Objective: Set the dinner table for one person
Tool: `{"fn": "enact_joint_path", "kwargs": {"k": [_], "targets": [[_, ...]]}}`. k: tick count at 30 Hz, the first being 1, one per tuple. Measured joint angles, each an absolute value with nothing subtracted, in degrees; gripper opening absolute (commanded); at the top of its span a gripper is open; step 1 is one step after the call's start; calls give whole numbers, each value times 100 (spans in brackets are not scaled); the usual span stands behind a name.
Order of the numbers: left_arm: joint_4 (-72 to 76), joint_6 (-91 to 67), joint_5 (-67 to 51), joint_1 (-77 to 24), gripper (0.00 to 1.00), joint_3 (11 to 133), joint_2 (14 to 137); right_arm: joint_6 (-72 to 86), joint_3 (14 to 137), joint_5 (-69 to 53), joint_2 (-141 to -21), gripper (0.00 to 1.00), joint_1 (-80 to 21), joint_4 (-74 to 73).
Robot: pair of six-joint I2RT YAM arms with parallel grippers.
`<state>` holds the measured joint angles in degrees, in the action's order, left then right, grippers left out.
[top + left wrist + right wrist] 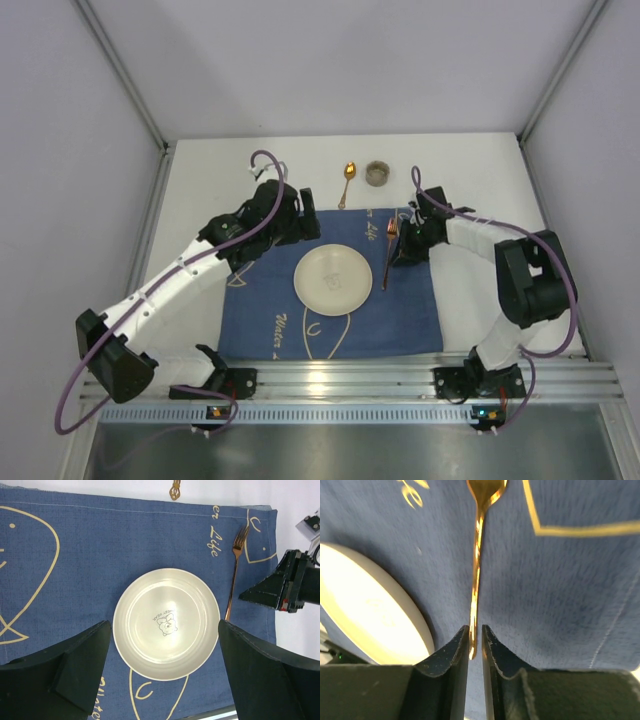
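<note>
White surface (480,170) spanned the enclosure; at its near edge lay a navy cloth (270,300), with the plate (333,277) centred and the fork (389,255) just right, as for dining. Right fingers (447,665) narrowly flanked the fork's handle, grip indeterminate; left fingers (75,665) stood wide apart, empty, above the plate.

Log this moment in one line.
plate: on cloth; fork: beside plate; left fingers: open over plate; right fingers: at fork handle

Navy blue rectangular cloth (75,555): woven, matt, with a fine fuzzy nap up close. Round cream plate (166,624): smooth, satin sheen, looks ceramic. Slim copper-gold metal fork (233,575): polished, mirror-bright. Large flat white tabletop (470,170): matt, smooth. Black plastic fingers (451,667) of the right gripper (475,647): matt, lightly speckled along the edges.
</note>
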<state>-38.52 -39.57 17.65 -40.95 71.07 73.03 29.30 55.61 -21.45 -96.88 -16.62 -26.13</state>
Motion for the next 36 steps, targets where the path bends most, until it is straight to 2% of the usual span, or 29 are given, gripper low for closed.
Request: {"fn": "enact_joint_path", "kwargs": {"k": [15, 28, 36], "targets": [[-3859, -3922, 1839, -4095, 93, 7116, 7293, 2803, 7111, -1245, -10654, 19, -1745, -3317], [-3879, -3929, 2008, -4075, 93, 6895, 6849, 2810, 7415, -766, -10914, 22, -2167, -3760], [-3913, -3896, 2049, -4058, 93, 6766, 6761, 2860, 7478, -449, -10936, 21, -2202, -3966]]}}
